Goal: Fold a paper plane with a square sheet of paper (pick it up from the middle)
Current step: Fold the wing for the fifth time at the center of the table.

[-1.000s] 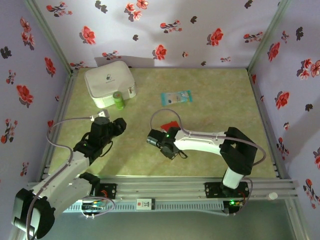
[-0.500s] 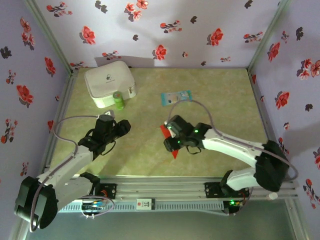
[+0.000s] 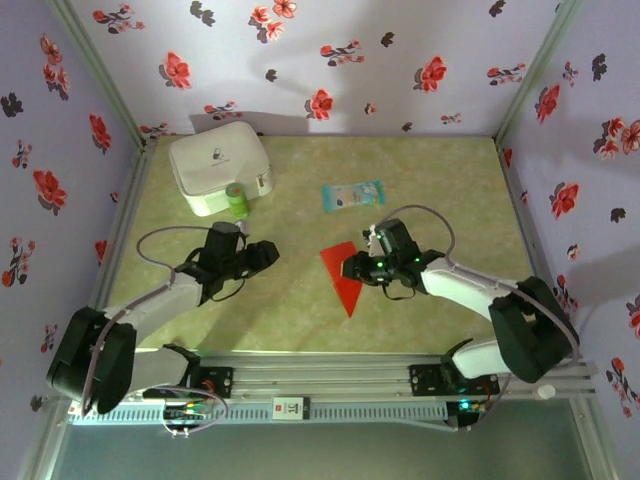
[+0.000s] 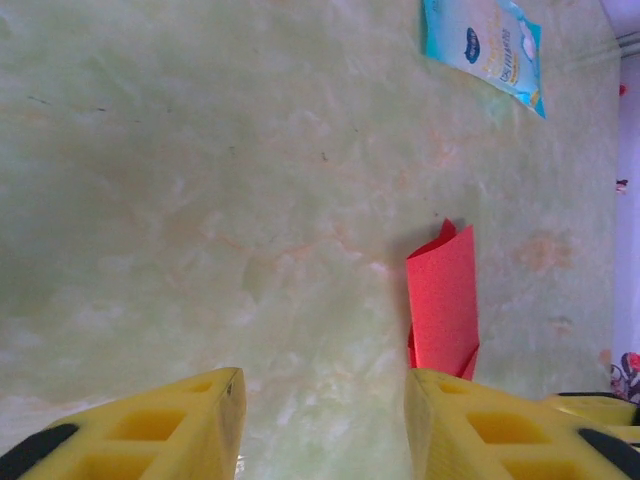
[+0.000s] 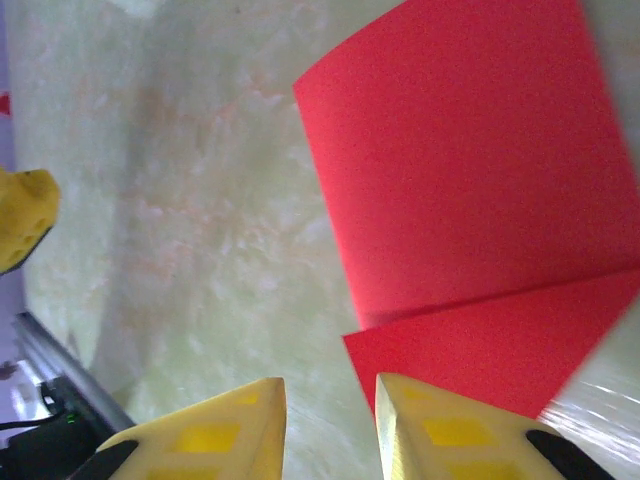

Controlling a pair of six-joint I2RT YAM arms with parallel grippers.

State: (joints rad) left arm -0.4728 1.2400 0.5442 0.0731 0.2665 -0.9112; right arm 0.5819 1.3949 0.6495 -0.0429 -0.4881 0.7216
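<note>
The square sheet of paper (image 3: 338, 276), bright red and folded into a narrow triangle, lies flat on the green table between the two arms. In the right wrist view the paper (image 5: 470, 170) shows two overlapping layers with a crease. My right gripper (image 3: 352, 268) sits at the sheet's right edge. Its jaws (image 5: 330, 425) are open with a narrow gap, one finger (image 5: 450, 430) over the lower layer, bare table in the gap. My left gripper (image 3: 271, 254) is open to the left of the sheet and apart from it. Ahead of its wide gap (image 4: 320, 425) and to the right lies the paper (image 4: 443, 300).
A white boxy case (image 3: 220, 167) with a small green bottle (image 3: 237, 200) beside it stands at the back left. A pale blue packet (image 3: 352, 194) (image 4: 485, 45) lies behind the sheet. Floral walls close in three sides; a metal rail (image 3: 330, 375) runs along the near edge.
The right gripper turned from over the paper to its right edge, leaving the sheet uncovered on the table. The left gripper reached rightward toward it.
</note>
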